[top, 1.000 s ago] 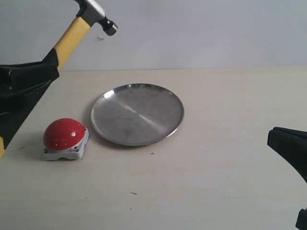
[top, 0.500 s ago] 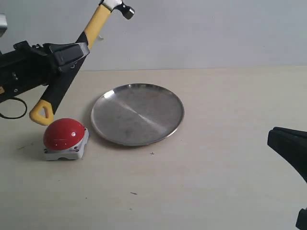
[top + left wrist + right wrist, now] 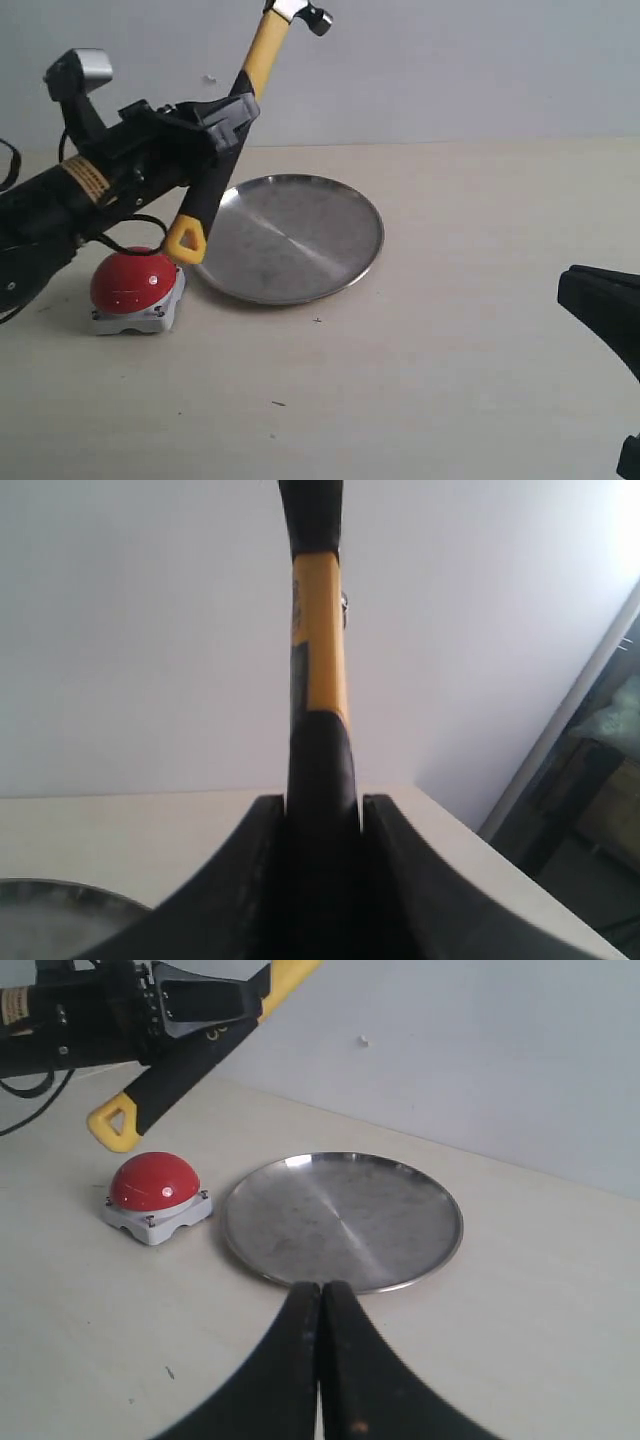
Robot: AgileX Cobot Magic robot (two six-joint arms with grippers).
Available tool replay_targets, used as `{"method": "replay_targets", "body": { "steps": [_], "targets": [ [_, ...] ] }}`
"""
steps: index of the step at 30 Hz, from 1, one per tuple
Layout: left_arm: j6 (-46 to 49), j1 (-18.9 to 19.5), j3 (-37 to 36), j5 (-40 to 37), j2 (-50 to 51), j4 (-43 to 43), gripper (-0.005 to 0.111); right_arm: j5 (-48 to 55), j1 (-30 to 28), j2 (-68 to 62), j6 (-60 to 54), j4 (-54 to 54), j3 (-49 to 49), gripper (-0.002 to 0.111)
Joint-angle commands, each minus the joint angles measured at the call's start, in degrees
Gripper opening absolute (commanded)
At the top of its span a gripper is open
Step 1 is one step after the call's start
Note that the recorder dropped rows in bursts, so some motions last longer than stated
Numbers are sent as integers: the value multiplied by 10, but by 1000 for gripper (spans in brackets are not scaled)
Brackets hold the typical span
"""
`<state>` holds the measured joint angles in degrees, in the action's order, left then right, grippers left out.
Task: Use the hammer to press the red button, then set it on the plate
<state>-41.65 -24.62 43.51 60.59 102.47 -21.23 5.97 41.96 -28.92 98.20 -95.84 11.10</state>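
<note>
My left gripper point(image 3: 226, 122) is shut on the black handle of the hammer point(image 3: 263, 55), held in the air and tilted. The metal head points up and to the right, and the yellow looped end point(image 3: 185, 241) hangs just above the right side of the red button point(image 3: 133, 279). In the left wrist view the handle point(image 3: 322, 770) fills the gap between the jaws. The round silver plate point(image 3: 340, 215) lies right of the button with nothing on it. My right gripper point(image 3: 320, 1290) is shut and empty, high over the table well to the right of the plate.
The beige table ends at a pale wall behind. The left arm's black body and cables point(image 3: 70, 195) stretch over the table's left part, above the button. The right gripper's dark fingers point(image 3: 600, 305) show at the right edge.
The left arm has swung right with the hammer. The looped end moved from left of the button to above its right side, by the plate's left rim. The right gripper has not moved.
</note>
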Motion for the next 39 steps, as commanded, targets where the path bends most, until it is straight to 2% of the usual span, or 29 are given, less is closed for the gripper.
{"method": "replay_targets", "body": {
  "steps": [1, 4, 9, 23, 39],
  "targets": [
    [-18, -19, 68, -49, 34, 51, 0, 1, 0, 3, -1, 0, -2, 0],
    [-52, -22, 112, -95, 66, 51, 0, 1, 0, 3, -1, 0, -2, 0],
    [-131, -23, 156, -125, 109, 51, 0, 1, 0, 3, -1, 0, -2, 0],
    [-162, -23, 179, -121, 203, 56, 0, 1, 0, 3, -1, 0, -2, 0],
    [-174, -23, 206, -124, 247, 45, 0, 1, 0, 3, -1, 0, -2, 0]
  ]
}}
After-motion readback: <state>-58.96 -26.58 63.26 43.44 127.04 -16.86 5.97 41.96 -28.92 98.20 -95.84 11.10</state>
